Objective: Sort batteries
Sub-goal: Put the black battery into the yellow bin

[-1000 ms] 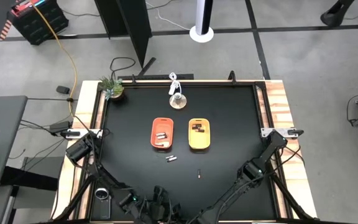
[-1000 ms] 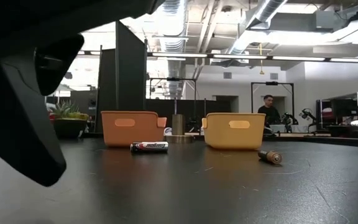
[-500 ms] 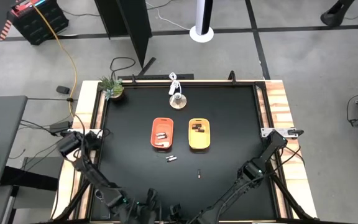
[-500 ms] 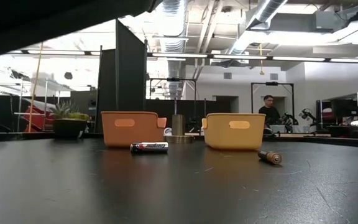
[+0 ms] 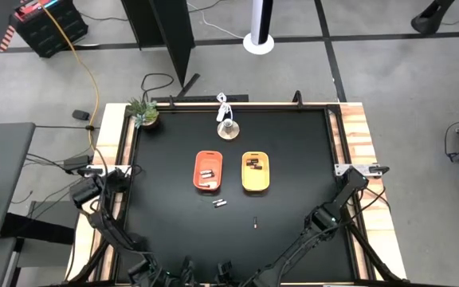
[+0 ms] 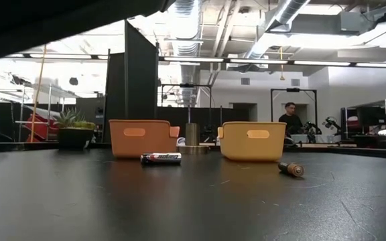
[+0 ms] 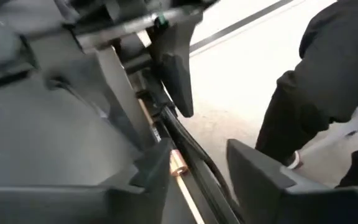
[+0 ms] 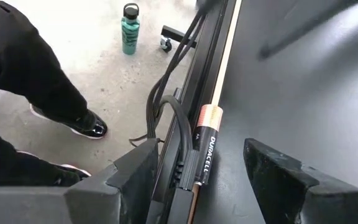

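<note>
Sorting is partly done. In the high view the orange tray (image 5: pixel 208 171) holds a couple of silvery batteries (image 5: pixel 207 174), and the yellow tray (image 5: pixel 255 171) beside it holds a dark battery (image 5: pixel 253 164); how many lie in each is too small to count. Three batteries are left out on the black bench (image 5: pixel 293 151): two silvery ones (image 5: pixel 219 203) just in front of the orange tray, and a dark one (image 5: pixel 255 222) farther toward the robot, apart from both trays. The low view shows two of them lying on their sides, a silvery battery (image 6: pixel 160 158) before the orange tray and the dark one (image 6: pixel 291 168) off to the yellow tray's side.

A further battery, copper-and-black and marked Duracell (image 8: pixel 204 148), lies at the bench's near edge between the fingers of the right end effector (image 8: pixel 219 174), whose jaws stand wide open around it without touching it. The left end effector (image 7: pixel 197 171) is down at the bench's near edge too, jaws parted and holding nothing; a small copper-coloured cylinder (image 7: pixel 178 164) sits by its finger, too blurred to name.

So at least four batteries remain to be picked and placed by kind.
</note>
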{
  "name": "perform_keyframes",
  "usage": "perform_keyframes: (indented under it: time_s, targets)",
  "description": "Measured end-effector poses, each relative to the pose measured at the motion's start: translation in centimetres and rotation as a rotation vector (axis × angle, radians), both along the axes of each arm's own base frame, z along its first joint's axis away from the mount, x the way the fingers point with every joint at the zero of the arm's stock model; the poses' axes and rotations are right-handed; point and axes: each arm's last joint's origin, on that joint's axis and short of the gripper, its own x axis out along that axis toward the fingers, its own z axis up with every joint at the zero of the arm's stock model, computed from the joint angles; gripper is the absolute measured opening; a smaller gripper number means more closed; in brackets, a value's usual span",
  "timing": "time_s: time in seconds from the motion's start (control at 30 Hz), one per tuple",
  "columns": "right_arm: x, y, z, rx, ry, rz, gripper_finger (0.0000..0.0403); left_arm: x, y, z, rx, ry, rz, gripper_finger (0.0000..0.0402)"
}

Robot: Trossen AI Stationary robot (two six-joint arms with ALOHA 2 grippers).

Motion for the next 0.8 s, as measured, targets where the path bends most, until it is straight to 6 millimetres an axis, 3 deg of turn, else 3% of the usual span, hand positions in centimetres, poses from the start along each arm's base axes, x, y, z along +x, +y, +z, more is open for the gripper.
perform_keyframes:
  time_s: [0.13, 0.33, 0.8]
  targets:
    - [0.0, 0.0, 0.0, -0.003, -0.004, -0.004, 0.0255, 0.5, -0.3, -1.3, -0.023, 0.007, -0.022, 0.0089]
    - [0.0, 0.0, 0.0, -0.004, -0.005, -0.005, 0.0255, 0.6, -0.8, -1.7, -0.066, -0.003, -0.043, 0.0007]
    - [0.0, 0.0, 0.0, -0.007, -0.008, -0.007, 0.0255, 1.6, 0.1, -2.1, -0.095, 0.067, -0.019, 0.0004]
